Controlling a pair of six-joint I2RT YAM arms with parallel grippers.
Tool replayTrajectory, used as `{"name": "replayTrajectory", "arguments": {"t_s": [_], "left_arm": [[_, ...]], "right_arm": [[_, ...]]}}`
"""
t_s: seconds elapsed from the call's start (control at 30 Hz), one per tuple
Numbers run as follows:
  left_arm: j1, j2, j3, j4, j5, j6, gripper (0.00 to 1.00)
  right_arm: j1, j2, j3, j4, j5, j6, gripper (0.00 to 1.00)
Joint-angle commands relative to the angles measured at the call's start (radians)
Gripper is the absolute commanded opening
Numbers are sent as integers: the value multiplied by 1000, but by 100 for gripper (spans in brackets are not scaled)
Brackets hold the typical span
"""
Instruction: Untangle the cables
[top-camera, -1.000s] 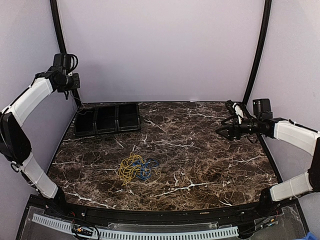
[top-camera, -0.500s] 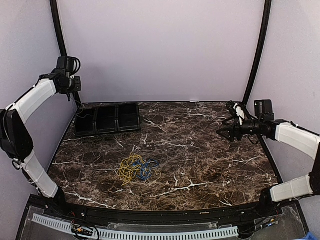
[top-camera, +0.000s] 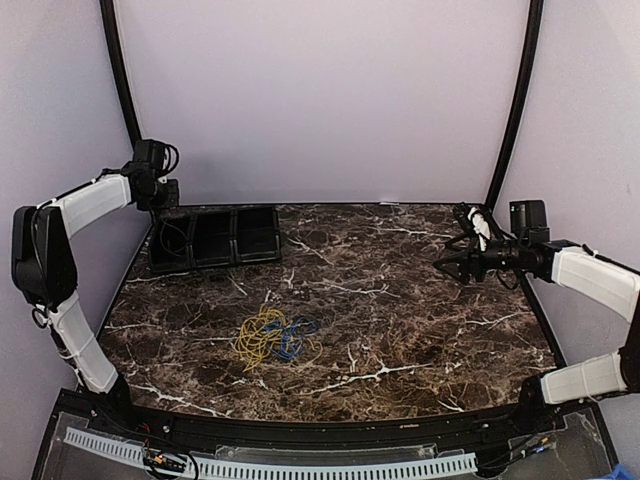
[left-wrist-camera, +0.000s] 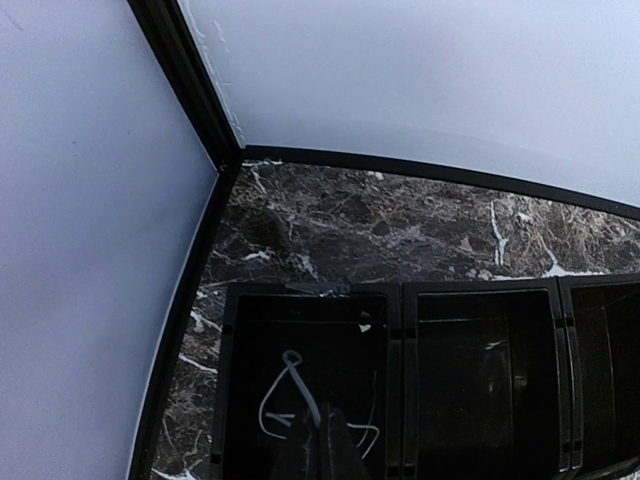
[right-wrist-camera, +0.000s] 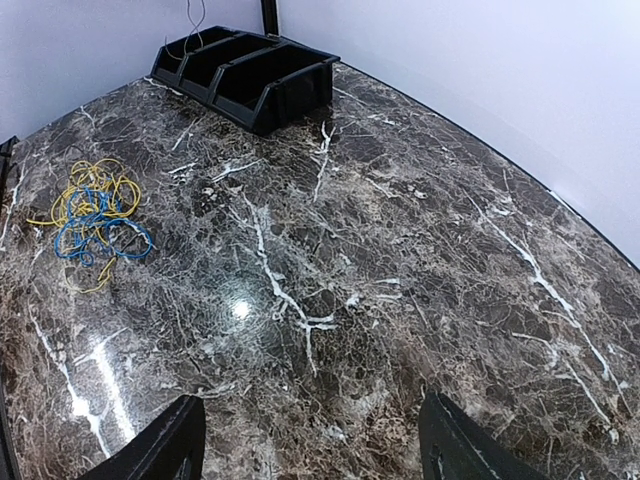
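Left gripper (left-wrist-camera: 325, 447), clenched shut, has swung down over the black bin (top-camera: 215, 259). Right gripper (top-camera: 447, 262) hangs spread wide, empty. Yellow cable (top-camera: 256, 335) and blue cable (top-camera: 293, 339) sit tangled near-left, so no untangling yet.

Wide-spread right gripper (right-wrist-camera: 311, 400) above the marble table (right-wrist-camera: 430, 250).
Yellow and blue cables (right-wrist-camera: 95, 215) lie intertwined left of centre; black bins (right-wrist-camera: 250, 75) sit beyond.

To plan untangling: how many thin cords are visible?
3. A thin yellow cord and a thin blue cord lie tangled on the marble table; a thin white cord hangs from the left gripper over the black tray's left compartment. Others may be hidden.
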Motion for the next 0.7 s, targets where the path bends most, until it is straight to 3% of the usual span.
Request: {"name": "replayTrajectory", "arguments": {"t_s": [0.0,0.27,0.67], "left_arm": [[8,8,-41,84,102,-20,0],[26,19,-110,129,160,-21,0],[77,117,-103,30,296,-118,0]], "right_arm": [[-4,-23,-10,28,2,-14,75],[-4,-25,-17,30,-2,-26,75],[-4,-4,-7,9,-10,-46,75]]}}
